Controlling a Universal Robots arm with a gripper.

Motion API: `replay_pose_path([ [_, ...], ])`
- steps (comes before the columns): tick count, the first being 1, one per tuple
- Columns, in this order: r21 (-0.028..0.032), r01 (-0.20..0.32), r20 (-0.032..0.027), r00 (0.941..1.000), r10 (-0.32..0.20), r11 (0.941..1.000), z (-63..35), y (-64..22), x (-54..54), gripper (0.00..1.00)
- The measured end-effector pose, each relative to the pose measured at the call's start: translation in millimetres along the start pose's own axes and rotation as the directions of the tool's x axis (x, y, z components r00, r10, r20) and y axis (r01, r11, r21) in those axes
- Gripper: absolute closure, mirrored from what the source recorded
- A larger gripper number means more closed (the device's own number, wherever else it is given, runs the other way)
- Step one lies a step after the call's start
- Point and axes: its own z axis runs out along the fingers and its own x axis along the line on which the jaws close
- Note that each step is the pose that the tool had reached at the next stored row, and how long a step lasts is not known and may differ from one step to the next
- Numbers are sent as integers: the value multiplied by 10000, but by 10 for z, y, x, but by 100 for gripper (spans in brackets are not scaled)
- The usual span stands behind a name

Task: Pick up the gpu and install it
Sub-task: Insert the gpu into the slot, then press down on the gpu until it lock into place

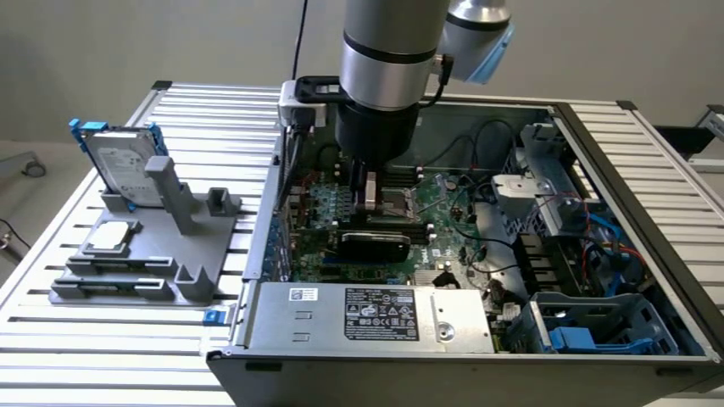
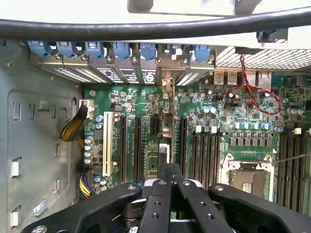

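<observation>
Misalignment is the chief risk here. The claw (image 1: 369, 197) reaches down inside the open computer case (image 1: 588, 153), its fingers drawn almost together on nothing, above what looks like the upper edge of the gpu (image 1: 374, 244). The card stands on edge on the motherboard (image 1: 453, 212), and whether it is fully seated I cannot tell. In the wrist view the gpu (image 2: 165, 145) appears as a thin strip running out from under the claw (image 2: 165, 170) between the long black expansion slots (image 2: 130, 145). If the card sits tilted or a little to one side, its contact edge could land on a slot wall or a neighbouring part and jam or bend. Its bracket could also catch on the rear openings under the blue latches (image 2: 121, 48). A push with fingers this narrow may let the card pivot under pressure. The red wires (image 2: 252, 97) and the bare processor socket (image 2: 248, 177) lie near enough to be snagged by a stray move. The case rests on a slatted metal table (image 1: 203, 110), filling the side at the exterior view's right. Toward the opposite edge a grey holder (image 1: 169, 220) carries a hard drive (image 1: 119, 161) in a blue frame and a small silver chip (image 1: 110, 238). Behind is a plain grey wall, with a pale floor below.
</observation>
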Motion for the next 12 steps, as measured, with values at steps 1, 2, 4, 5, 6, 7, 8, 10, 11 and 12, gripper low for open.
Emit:
replay_pose_path([
  [1, 0, 1, 0, 10000, -1, 10000, 0, 0, 0, 89],
  [2, 0, 0, 0, 10000, 0, 10000, 0, 0, 0, 89],
  [4, 0, 0, 0, 10000, 0, 10000, 0, 0, 0, 89],
  [5, 0, 0, 1, 10000, 0, 10000, 0, 0, 0, 89],
  [6, 0, 0, 0, 10000, 0, 10000, 0, 0, 0, 89],
  [7, 0, 0, 1, 10000, 0, 10000, 0, 0, 0, 89],
  [8, 0, 0, 1, 10000, 0, 10000, 0, 0, 0, 89],
  [10, 0, 0, 0, 10000, 0, 10000, 0, 0, 0, 89],
  [11, 0, 0, 0, 10000, 0, 10000, 0, 0, 0, 89],
  [12, 0, 0, 0, 10000, 0, 10000, 0, 0, 0, 89],
])
